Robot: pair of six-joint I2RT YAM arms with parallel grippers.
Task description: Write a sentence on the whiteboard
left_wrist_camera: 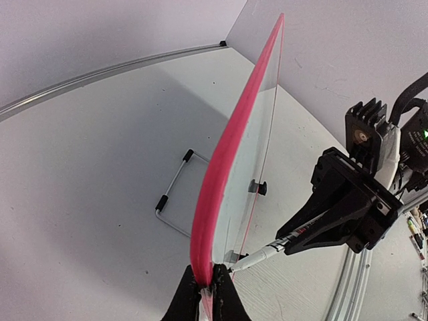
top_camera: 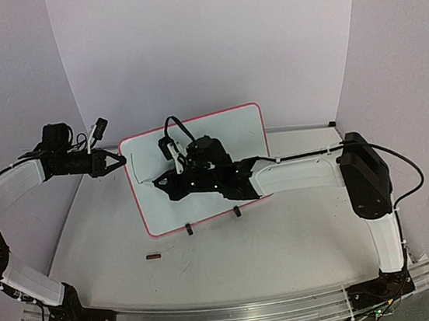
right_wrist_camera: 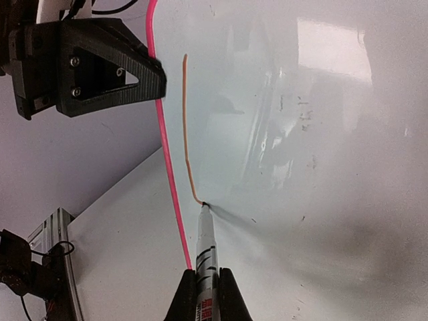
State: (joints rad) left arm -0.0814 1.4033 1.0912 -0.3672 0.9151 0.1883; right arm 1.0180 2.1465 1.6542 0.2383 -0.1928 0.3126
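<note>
White table: one whiteboard, one marker, two claws.

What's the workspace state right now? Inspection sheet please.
Surface: white table, faint scuffs.
Job's things: board standing tilted on clip feet; one long thin stroke near the gripped edge, no words yet; marker tip touching the board at the stroke's end.
Clutter: small dark red piece on the table in front of the board.
Grippers: left gripper shut on the board's pink edge; right gripper shut on the marker.
Cables: black cables loop along both arms.
Surroundings: white backdrop; metal rail at the near edge.
</note>
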